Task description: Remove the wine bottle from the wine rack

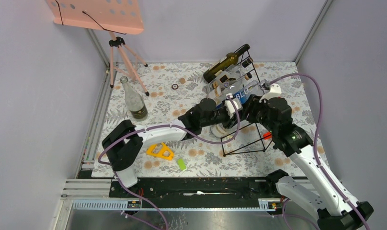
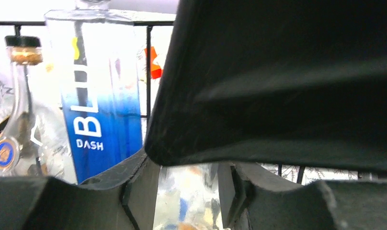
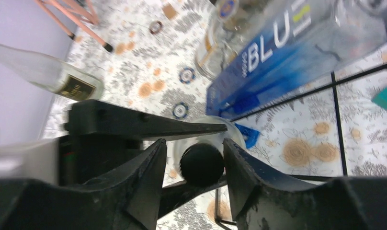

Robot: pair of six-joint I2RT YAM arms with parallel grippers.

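The black wire wine rack (image 1: pixel 244 136) stands right of centre with several bottles lying on it, among them a blue BLU bottle (image 1: pixel 238 94) (image 2: pixel 98 96) (image 3: pixel 273 57) and a dark green bottle (image 1: pixel 224 64). Both grippers meet at a clear wine bottle (image 1: pixel 219 130) at the rack's near left side. My left gripper (image 1: pixel 228 110) (image 2: pixel 189 191) is shut on its glass body (image 2: pixel 191 201). My right gripper (image 1: pixel 247 106) (image 3: pixel 194 143) straddles its black cap (image 3: pixel 201 164). The right finger touches the cap and a slim gap shows at the left finger.
A clear empty bottle (image 1: pixel 135 100) (image 3: pixel 48 74) stands at the left. Behind it is a pink tripod stand (image 1: pixel 119 48). A yellow triangular piece (image 1: pixel 159 151) and a green bit (image 1: pixel 182 164) lie near the front. A small ring (image 1: pixel 175 86) lies at the back.
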